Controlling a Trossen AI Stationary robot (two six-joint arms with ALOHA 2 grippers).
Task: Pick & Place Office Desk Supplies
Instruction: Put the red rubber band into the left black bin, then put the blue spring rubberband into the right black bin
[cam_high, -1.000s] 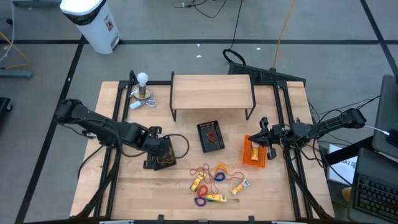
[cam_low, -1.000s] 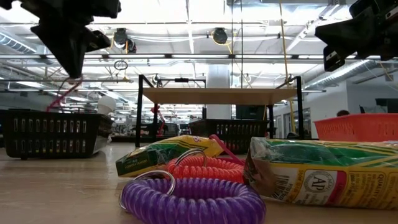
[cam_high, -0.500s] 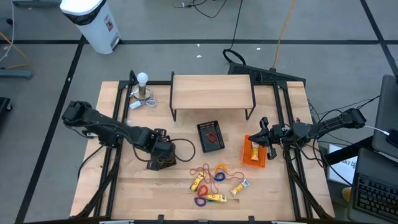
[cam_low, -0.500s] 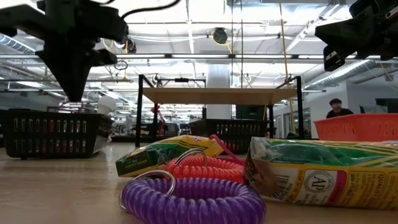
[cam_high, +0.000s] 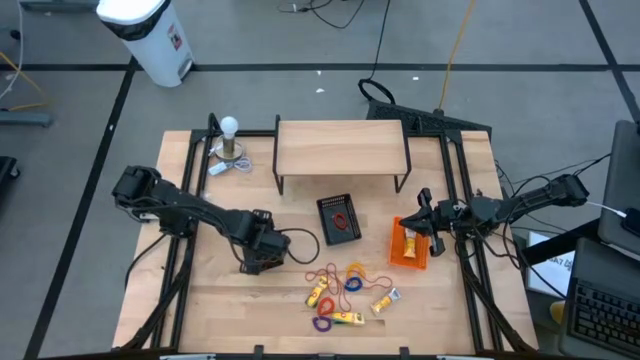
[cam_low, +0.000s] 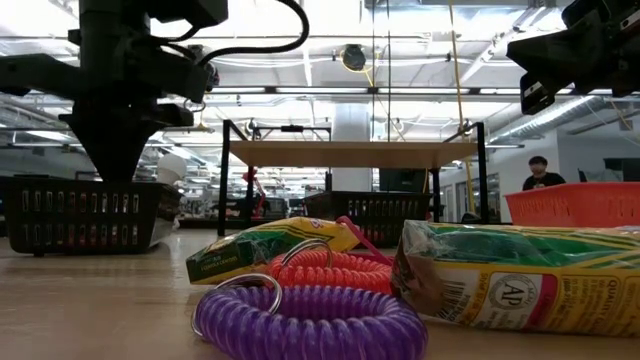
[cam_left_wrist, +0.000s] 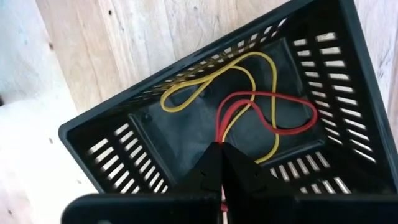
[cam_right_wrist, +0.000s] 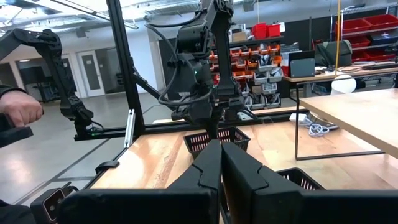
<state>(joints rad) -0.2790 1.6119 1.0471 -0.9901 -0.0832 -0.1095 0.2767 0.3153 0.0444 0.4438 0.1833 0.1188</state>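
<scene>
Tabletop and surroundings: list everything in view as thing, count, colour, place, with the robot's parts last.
Black basket: one, left of centre, under the left gripper; holds a yellow loop and a red loop.
Second black basket: one, table centre, something red inside.
Orange basket: one, right side, something yellow inside.
Loose supplies: a cluster of coiled loops, purple, red and blue, plus yellow packets, front centre.
Wooden shelf: one, light wood on black legs, back centre.
White ball-topped stand: one, back left.
White bin: one, floor beyond the table.
People: two, one far in the room, one near the table's front, hand in view.
Left gripper: fingers shut, over the left basket.
Right gripper: fingers shut, over the orange basket.
</scene>
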